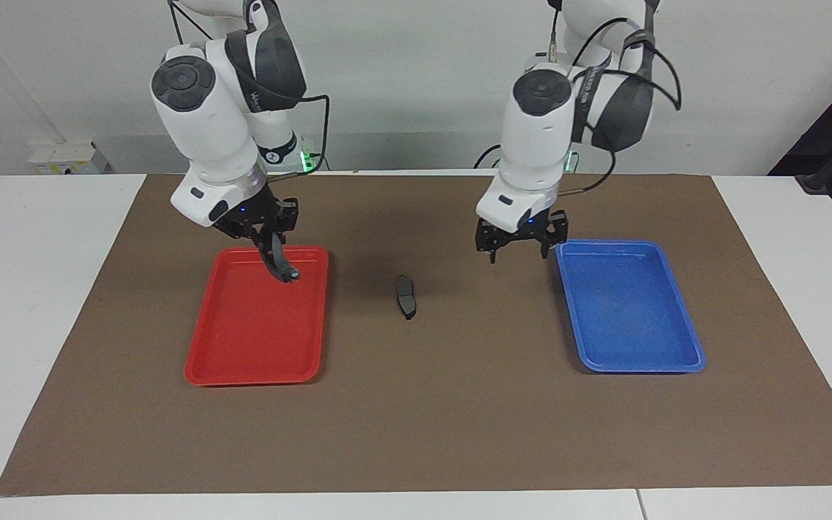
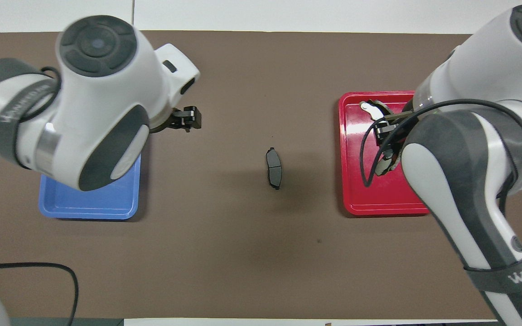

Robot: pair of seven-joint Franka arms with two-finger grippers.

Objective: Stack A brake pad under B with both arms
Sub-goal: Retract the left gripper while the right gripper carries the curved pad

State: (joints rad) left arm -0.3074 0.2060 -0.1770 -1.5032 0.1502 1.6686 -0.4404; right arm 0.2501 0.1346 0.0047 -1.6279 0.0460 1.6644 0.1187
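Two pads in play: long black crescent brake pad B (image 1: 277,258) clamped in the right gripper (image 1: 272,242), hanging tilted over the red plastic tray (image 1: 243,361). Short dark grey almond-shaped A brake pad (image 1: 406,296) flat on the brown mat between the trays; left gripper (image 1: 521,242) spread open and empty beside the blue plastic tray (image 1: 676,361). Likely stiff, dense, smooth-faced; best pinched across the narrow middle.

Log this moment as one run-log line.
right claw: shut on B, over red tray | left claw: open, beside blue tray | A brake pad: on mat between trays
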